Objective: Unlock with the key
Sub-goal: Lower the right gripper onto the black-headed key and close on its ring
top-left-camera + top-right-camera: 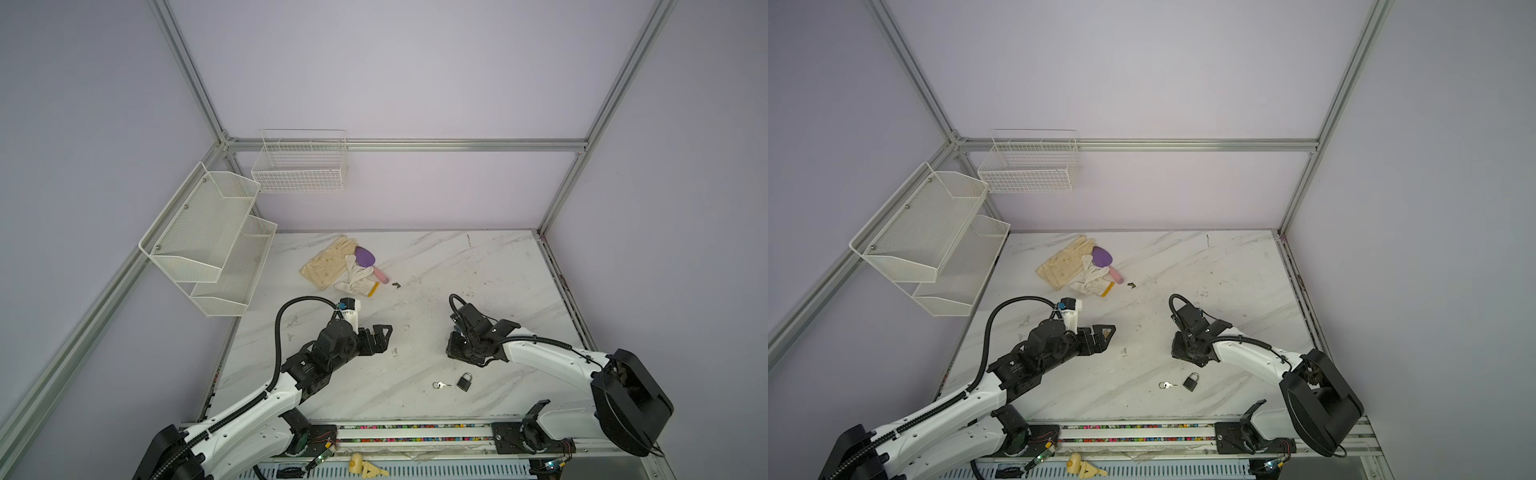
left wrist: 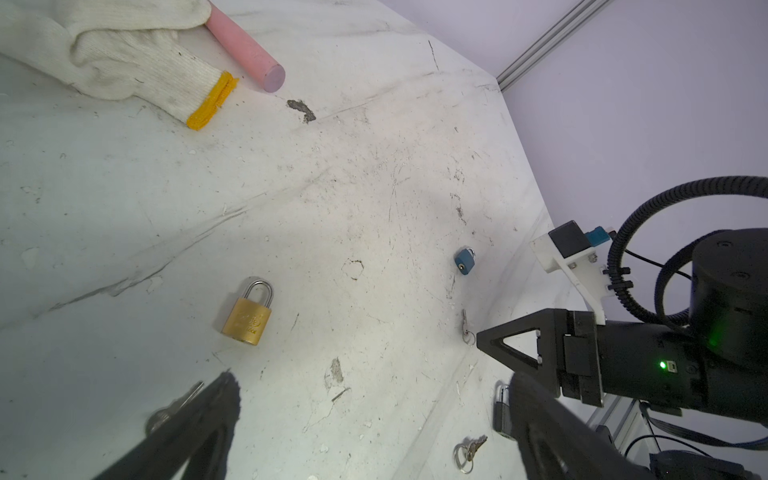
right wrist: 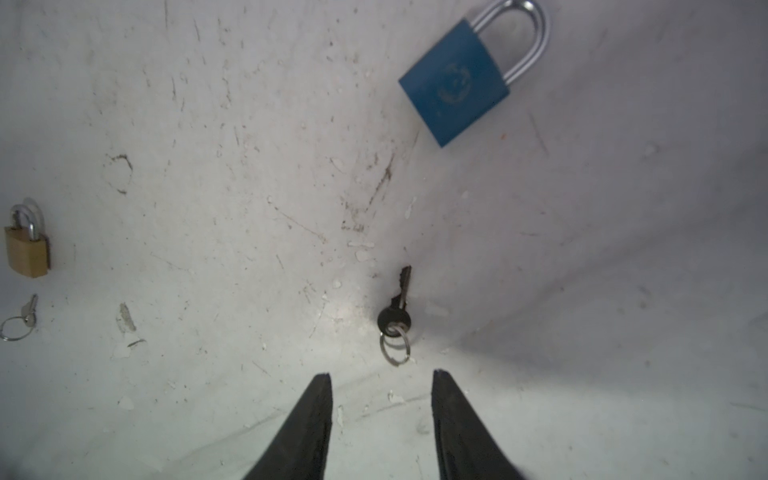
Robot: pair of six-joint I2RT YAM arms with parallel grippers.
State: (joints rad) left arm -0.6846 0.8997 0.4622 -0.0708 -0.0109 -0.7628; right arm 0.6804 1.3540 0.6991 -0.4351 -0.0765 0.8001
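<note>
Currently the right gripper (image 3: 380,376) is hovering close to a black-headed key (image 3: 397,305), its fingers standing partly apart and gripping nothing. A blue padlock (image 3: 457,83) is lying near that key. The left gripper (image 2: 372,378) is gaping wide above the table (image 1: 498,266). In both top views the arms are hiding those pieces. Only a black padlock (image 1: 464,381) and a silver key (image 1: 440,385) are showing at the near edge, with gloves (image 1: 328,266) lying far left. Both wrist views are showing a brass padlock (image 2: 247,313) too.
</note>
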